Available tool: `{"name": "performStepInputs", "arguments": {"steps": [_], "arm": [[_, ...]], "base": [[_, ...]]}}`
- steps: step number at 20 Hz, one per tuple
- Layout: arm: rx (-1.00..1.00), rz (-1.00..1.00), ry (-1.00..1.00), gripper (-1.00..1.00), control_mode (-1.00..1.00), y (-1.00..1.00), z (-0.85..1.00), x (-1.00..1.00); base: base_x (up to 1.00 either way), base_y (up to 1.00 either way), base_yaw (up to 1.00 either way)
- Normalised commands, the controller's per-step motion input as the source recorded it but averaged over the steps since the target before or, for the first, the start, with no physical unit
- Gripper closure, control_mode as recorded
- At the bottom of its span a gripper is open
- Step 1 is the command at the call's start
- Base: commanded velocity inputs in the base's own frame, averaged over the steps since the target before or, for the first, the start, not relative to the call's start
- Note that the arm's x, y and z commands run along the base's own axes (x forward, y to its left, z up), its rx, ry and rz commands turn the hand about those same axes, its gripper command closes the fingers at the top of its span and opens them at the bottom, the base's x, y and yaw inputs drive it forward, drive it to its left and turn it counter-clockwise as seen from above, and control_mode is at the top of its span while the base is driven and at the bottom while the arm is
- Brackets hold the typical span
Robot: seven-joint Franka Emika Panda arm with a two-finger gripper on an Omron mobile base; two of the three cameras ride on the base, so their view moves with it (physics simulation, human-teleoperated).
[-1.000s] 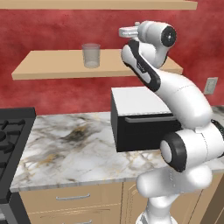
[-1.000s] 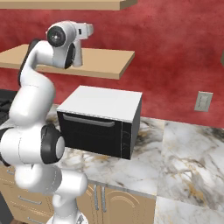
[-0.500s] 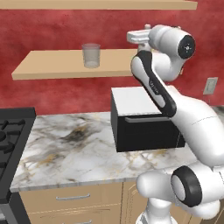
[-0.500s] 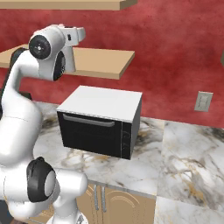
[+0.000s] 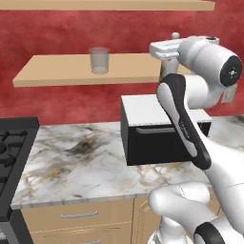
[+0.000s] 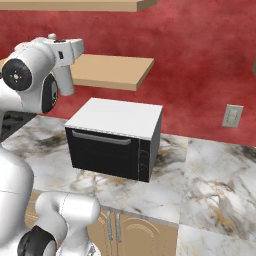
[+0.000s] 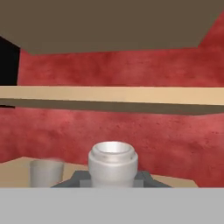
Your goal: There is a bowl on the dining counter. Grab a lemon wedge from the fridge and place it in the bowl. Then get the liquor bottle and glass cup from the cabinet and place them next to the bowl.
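Observation:
My gripper (image 5: 167, 51) is shut on the liquor bottle (image 5: 175, 36), a pale whitish-grey bottle held by its neck, in front of the cabinet (image 5: 57, 71), a light-wood shelf on the red wall. The bottle's round mouth (image 7: 113, 159) sits between my dark fingers (image 7: 78, 179) in the hand view. From the right base view, the bottle (image 6: 64, 82) hangs below the gripper (image 6: 62, 54), in front of the shelf (image 6: 115, 70). The glass cup (image 5: 98, 60) stands upright on the shelf, left of the gripper, and appears pale at lower left (image 7: 46, 171).
A black oven box with a white top (image 5: 162, 138) sits on the marble wall counter (image 5: 81, 162) below the gripper. A black stove (image 5: 12, 143) is at the left. A second wood shelf (image 5: 95, 5) runs above. A wall outlet (image 6: 232, 116) is at the right.
The arm has drawn back, carrying the bottle away from the shelf. The cup has stayed put.

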Motion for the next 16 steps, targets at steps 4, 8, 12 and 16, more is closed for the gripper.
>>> {"name": "performStepInputs", "arguments": {"steps": [4,8,12,16], "arm": [[0.0,0.0,-0.15,1.0,-1.0,-0.01,0.01,-1.0],[0.0,0.0,-0.16,1.0,-1.0,-0.05,0.06,-1.0],[0.0,0.0,-0.15,1.0,-1.0,-0.06,0.08,-1.0],[0.0,0.0,-0.12,1.0,1.0,0.0,0.04,-0.75]], "base": [[0.0,0.0,0.0],[0.0,0.0,0.0],[0.0,0.0,0.0],[-0.25,0.0,0.0]]}}
